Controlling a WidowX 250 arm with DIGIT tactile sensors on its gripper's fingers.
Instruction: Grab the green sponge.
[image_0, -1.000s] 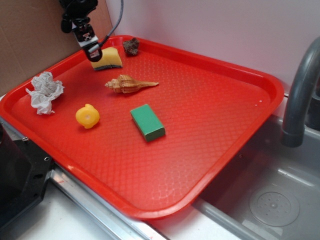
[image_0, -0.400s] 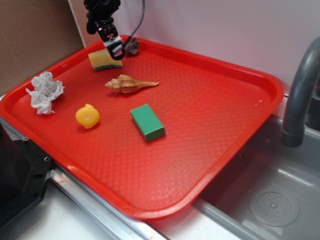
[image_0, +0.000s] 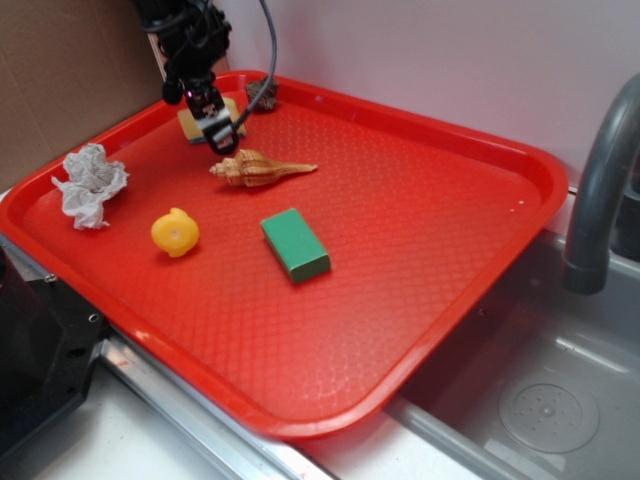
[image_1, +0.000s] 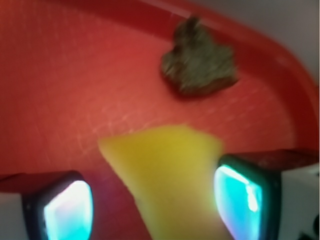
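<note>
The green sponge (image_0: 295, 244) lies flat near the middle of the red tray (image_0: 440, 140), untouched. My gripper (image_0: 218, 135) hangs open at the tray's back left, over the yellow sponge (image_0: 189, 124), well behind and left of the green sponge. In the wrist view my gripper (image_1: 155, 205) is open, with the yellow sponge (image_1: 167, 170) below and between the fingers (image_1: 67, 210). The green sponge is out of the wrist view.
A spiral seashell (image_0: 260, 168) lies just in front of the gripper. A dark rock (image_0: 262, 93) (image_1: 197, 60) sits by the back rim. A yellow toy (image_0: 175, 232) and crumpled paper (image_0: 90, 185) lie at left. A faucet (image_0: 600, 190) and sink (image_0: 540, 400) stand at right.
The gripper has moved slightly right along the back of the tray, then down, from beside the yellow sponge to over it. No object has moved.
</note>
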